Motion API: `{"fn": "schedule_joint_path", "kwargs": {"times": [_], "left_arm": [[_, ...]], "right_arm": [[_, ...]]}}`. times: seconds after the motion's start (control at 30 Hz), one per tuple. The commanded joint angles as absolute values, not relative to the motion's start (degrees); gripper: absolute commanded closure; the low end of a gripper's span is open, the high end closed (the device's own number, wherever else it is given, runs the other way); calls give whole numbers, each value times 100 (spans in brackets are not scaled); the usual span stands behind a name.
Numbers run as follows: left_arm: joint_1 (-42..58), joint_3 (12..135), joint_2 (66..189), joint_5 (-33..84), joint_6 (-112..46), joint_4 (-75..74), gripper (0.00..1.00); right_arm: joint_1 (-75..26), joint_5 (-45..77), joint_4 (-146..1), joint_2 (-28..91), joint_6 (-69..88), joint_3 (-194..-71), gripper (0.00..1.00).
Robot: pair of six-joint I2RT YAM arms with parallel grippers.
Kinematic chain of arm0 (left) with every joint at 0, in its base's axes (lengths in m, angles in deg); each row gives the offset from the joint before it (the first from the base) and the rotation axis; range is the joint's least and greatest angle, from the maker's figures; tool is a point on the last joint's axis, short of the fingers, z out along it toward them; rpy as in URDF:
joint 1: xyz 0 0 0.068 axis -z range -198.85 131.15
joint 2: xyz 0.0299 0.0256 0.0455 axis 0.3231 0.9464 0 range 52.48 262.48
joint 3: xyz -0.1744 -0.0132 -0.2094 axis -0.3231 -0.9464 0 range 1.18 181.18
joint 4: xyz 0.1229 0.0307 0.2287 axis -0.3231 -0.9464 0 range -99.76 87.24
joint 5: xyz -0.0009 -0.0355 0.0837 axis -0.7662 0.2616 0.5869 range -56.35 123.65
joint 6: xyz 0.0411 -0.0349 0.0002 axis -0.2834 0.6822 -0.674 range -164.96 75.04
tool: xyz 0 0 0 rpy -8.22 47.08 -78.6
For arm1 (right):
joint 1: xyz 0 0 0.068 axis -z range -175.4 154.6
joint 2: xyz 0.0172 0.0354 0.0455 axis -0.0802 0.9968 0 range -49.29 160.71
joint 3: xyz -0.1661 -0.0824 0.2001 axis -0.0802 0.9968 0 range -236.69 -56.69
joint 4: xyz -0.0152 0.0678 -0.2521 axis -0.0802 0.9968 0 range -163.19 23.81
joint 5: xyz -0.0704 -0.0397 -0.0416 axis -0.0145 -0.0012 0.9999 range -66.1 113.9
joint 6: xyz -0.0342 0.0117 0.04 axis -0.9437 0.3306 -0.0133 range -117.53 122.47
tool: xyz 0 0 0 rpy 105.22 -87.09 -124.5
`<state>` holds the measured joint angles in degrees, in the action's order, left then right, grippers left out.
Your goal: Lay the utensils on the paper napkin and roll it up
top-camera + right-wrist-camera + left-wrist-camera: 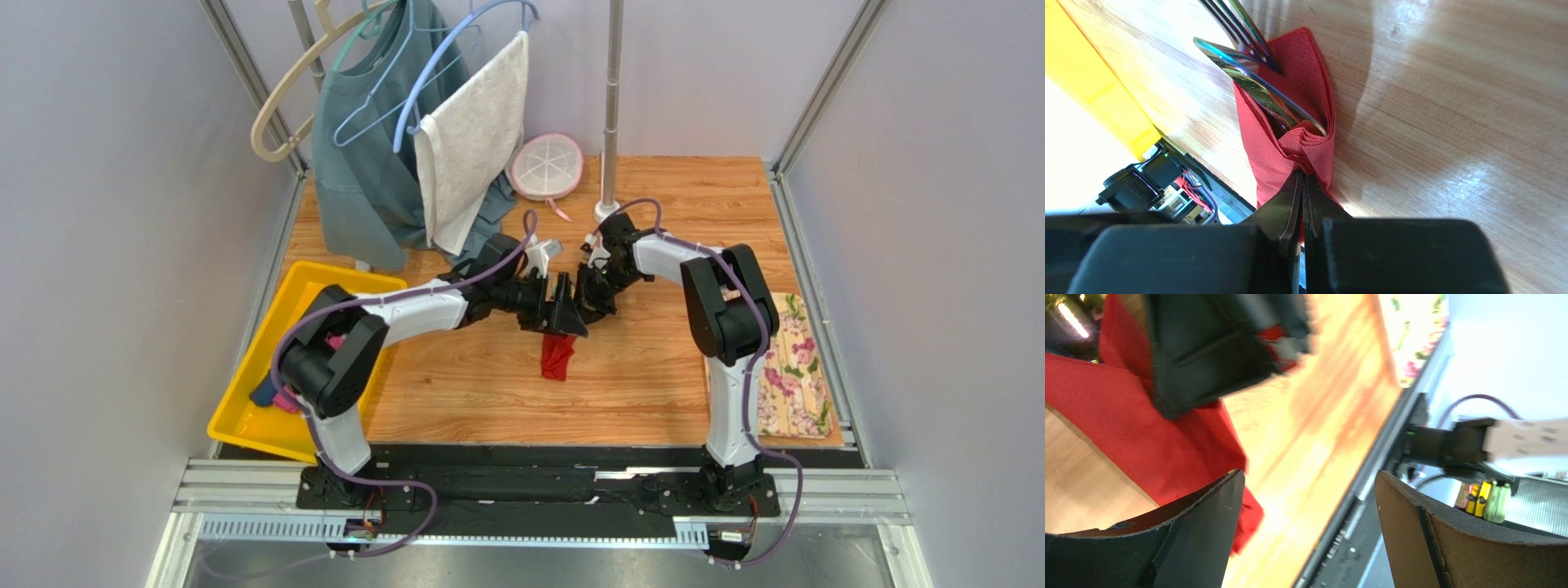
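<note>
Wooden table, near its middle: the right hand pinched the limp paper napkin by its gathered end; the slick utensils inside looked liable to slip out. The left hand stood spread beside it.

My left arm and right arm: white links, chunky black joints. Both carry looping purple cables. Black base plate on silver rail. My left claw and right claw: matte black wedge fingers.
</note>
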<state>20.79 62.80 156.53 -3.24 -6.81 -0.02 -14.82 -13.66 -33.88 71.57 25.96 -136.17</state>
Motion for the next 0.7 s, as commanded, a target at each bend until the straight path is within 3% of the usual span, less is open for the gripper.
{"fn": "schedule_joint_path", "kwargs": {"times": [0.0,0.13,0.17,0.27,0.37,0.67], "left_arm": [[1816,6007,14951,-564,-366,40,18],[1385,5708,14801,-643,-417,-83,38],[1376,5716,14810,-608,-523,-248,50],[1384,5708,14932,-634,-691,-250,68],[1455,5891,15266,-609,-629,-250,81],[1745,6322,16189,-494,-506,-4,92]], "right_arm": [[-1491,-545,-3530,7174,2277,-13377,96],[-1491,-598,-3574,7165,2304,-13342,96],[-1491,-607,-3583,7165,2304,-13333,96],[-1491,-651,-3609,7138,2321,-13307,96],[-1483,-634,-3627,7112,2339,-13298,96],[-1491,-686,-3662,7051,2392,-13333,96]]}}
